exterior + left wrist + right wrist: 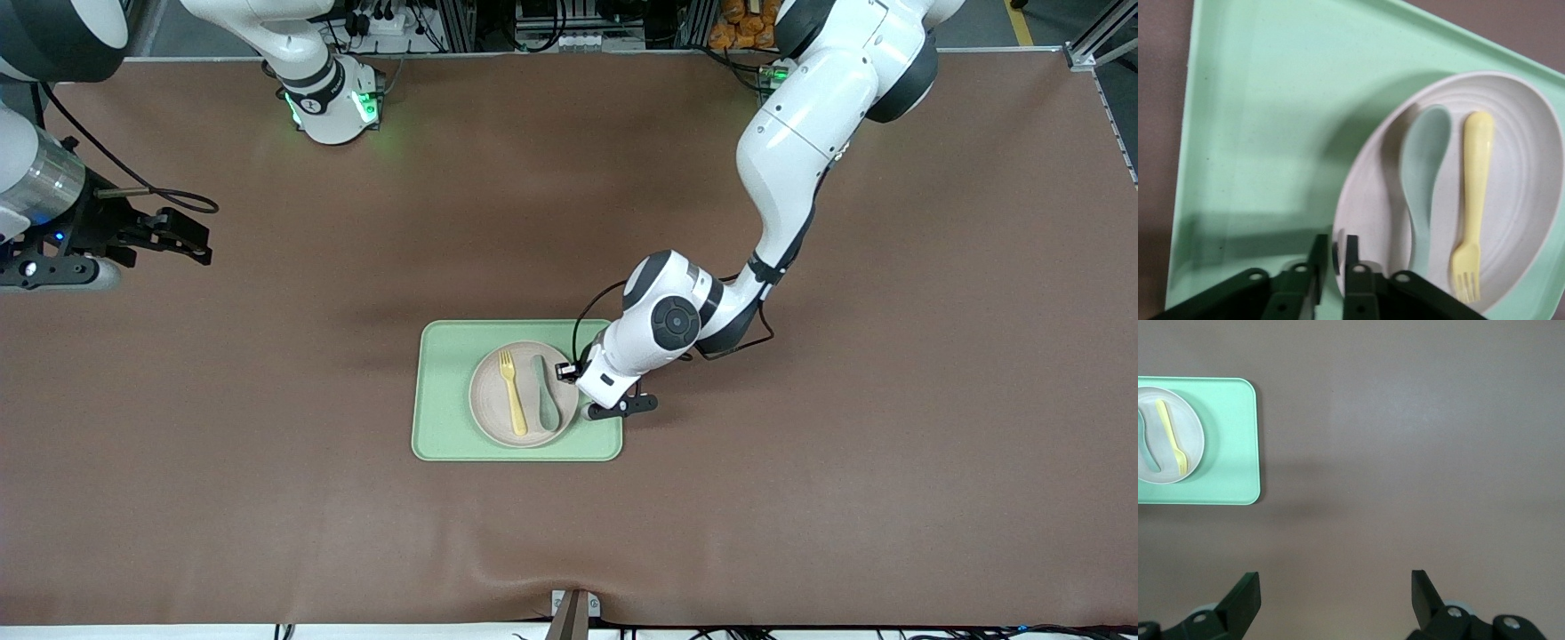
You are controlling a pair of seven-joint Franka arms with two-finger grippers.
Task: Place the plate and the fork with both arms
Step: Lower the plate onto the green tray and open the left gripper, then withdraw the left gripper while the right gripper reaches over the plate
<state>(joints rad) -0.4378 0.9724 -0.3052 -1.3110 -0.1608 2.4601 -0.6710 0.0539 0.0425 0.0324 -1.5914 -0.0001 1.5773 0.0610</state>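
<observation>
Brown table (800, 498), fork (511, 391) on plate (498, 418) (tines toward bases), left hand (1332, 263) pinching rim, right hand (1335, 597) spread.

Plate (524, 394) on tray (444, 427), rim pinched by left gripper (1332, 261); spoon (544, 394) just beside that gripper, fork (512, 392) next, both on plate.

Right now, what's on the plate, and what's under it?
On the plate: the fork and a grey-green spoon, side by side. Under it, the green tray. The left gripper pinches the plate's rim, covering a bit there. The right gripper waits, open.
</observation>
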